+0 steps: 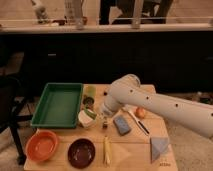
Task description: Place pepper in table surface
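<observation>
- The pepper (91, 114) shows as a small green shape left of the frame's centre. It appears over a small white bowl (85, 120) and is partly hidden, so its full outline cannot be made out.
- The gripper (105, 121) is just right of that bowl, pointing down well above the table surface (135, 152). Whether it is apart or closed, and whether it touches the pepper, cannot be told.
- The white perforated arm (165, 107) runs from the right edge of the frame toward the centre, bending at a rounded joint above the gripper.
- An upright olive-green cylinder (90, 93) stands just above the white bowl, beside the right wall of the green tray (41, 109), which fills the upper left of the table.
- A blue-grey sponge-like block (122, 125) lies on the boards just right of the gripper.
- A thin dark utensil (140, 125) lies slanted beside the block, and a small orange round fruit (141, 112) sits above it, close under the arm.
- A long yellow stick-like item (106, 150) lies below the gripper, pointing toward the bottom edge.
- A dark maroon bowl (81, 152) sits left of the stick, and an orange bowl (42, 145) is in the lower left corner of the table.
- A folded grey-blue cloth (159, 148) lies at the lower right of the table.
- Behind the table, dark cabinet fronts (100, 55) span the frame under a pale counter edge (110, 27).
</observation>
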`<control>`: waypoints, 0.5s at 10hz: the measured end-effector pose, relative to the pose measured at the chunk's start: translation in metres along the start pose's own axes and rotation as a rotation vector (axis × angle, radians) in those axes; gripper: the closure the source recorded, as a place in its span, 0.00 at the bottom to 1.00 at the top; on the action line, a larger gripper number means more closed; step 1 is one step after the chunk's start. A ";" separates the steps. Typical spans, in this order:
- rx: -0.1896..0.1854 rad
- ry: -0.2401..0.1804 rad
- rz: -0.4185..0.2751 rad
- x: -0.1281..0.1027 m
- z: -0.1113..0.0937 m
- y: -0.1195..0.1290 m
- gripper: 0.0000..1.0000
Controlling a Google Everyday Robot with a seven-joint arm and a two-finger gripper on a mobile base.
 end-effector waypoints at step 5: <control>0.008 0.017 0.048 0.048 -0.012 0.002 1.00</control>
